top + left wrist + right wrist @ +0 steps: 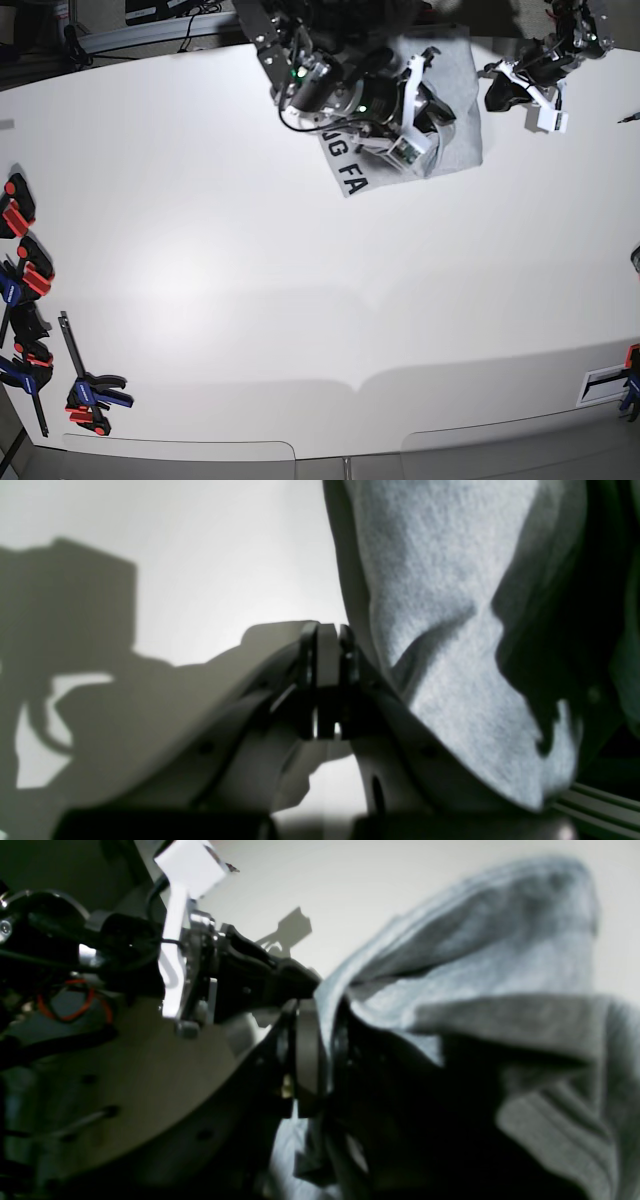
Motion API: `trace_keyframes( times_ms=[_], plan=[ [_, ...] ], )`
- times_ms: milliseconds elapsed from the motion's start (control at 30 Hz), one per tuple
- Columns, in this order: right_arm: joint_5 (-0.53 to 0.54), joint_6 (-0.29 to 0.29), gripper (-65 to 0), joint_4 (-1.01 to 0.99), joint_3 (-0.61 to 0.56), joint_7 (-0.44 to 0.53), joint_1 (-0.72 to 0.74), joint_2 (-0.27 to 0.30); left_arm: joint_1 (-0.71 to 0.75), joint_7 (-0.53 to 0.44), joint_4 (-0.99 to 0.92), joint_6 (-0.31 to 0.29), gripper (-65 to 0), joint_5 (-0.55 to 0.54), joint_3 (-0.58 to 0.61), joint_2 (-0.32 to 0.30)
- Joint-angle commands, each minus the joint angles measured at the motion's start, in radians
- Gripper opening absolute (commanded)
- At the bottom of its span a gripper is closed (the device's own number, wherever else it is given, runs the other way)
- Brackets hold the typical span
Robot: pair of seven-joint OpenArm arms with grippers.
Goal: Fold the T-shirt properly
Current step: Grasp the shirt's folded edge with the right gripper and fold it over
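The T-shirt (450, 95) sits bunched at the far edge of the smooth white table (250, 280), soft heathered grey knit, black block letters peeking out. The right gripper (320, 1050) is pinching a fold of it. The left gripper (327, 675) is clamped together, holding nothing.

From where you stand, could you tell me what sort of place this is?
Probably a robotics lab bench: a white table with bar clamps along its edge, and cables behind it.
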Motion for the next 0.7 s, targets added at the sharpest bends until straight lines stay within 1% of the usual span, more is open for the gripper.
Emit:
trace_keyframes(
  times_ms=[0, 100, 167, 200, 267, 300, 333, 367, 433, 467, 533, 600, 667],
  plan=[
    [0.0, -0.002, -65.0, 0.021, -0.007, 0.036, 0.012, -0.01, 0.009, 0.034, 0.0, 0.011, -65.0, 0.033, -0.003, -0.009],
    [-0.032, -0.016, -65.0, 0.021, -0.004, 0.063, 0.012, -0.01, 0.009, 0.043, 0.0, 0.011, -65.0, 0.032, -0.003, -0.009],
    [-0.03, -0.015, -65.0, 0.021, -0.004, 0.081, 0.014, -0.01, 0.009, 0.045, 0.0, 0.011, -65.0, 0.032, -0.003, -0.009],
    [-0.024, -0.015, -63.6, 0.021, -0.004, 0.092, 0.014, -0.01, 0.009, 0.045, 0.0, 0.011, -65.0, 0.032, -0.003, -0.009],
    [-0.016, -0.015, -50.7, 0.021, -0.004, 0.113, 0.014, -0.01, 0.009, 0.045, 0.0, 0.011, -65.0, 0.032, -0.003, -0.009],
    [-0.016, -0.015, -45.6, 0.021, -0.004, 0.127, 0.014, -0.01, 0.009, 0.045, 0.0, 0.011, -65.0, 0.032, -0.003, -0.009],
    [-0.016, -0.015, -42.2, 0.021, -0.005, 0.141, 0.014, -0.01, 0.009, 0.045, 0.0, 0.011, -65.0, 0.032, -0.003, -0.009],
    [-0.015, -0.014, -40.7, 0.021, -0.005, 0.154, 0.014, -0.01, 0.009, 0.045, 0.0, 0.011, -65.0, 0.032, -0.003, -0.009],
    [0.02, -0.014, -40.6, 0.021, -0.005, 0.171, 0.014, -0.01, 0.009, 0.045, 0.0, 0.011, -65.0, 0.032, -0.003, -0.009],
    [0.054, -0.012, -40.6, 0.021, -0.005, 0.171, 0.014, -0.01, 0.008, 0.044, 0.0, 0.011, -65.0, 0.032, -0.003, -0.009],
    [0.111, 0.011, -40.6, 0.021, -0.005, 0.17, 0.014, -0.01, 0.008, 0.044, 0.0, 0.011, -65.0, 0.032, -0.003, -0.009],
    [0.136, 0.037, -40.6, 0.021, -0.005, 0.17, 0.015, -0.01, 0.008, 0.043, 0.0, 0.011, -65.0, 0.032, -0.003, -0.009],
    [0.127, 0.045, -40.6, 0.021, -0.005, 0.168, 0.021, -0.01, 0.006, 0.039, 0.002, 0.011, -65.0, 0.032, -0.004, -0.015]
  ],
)
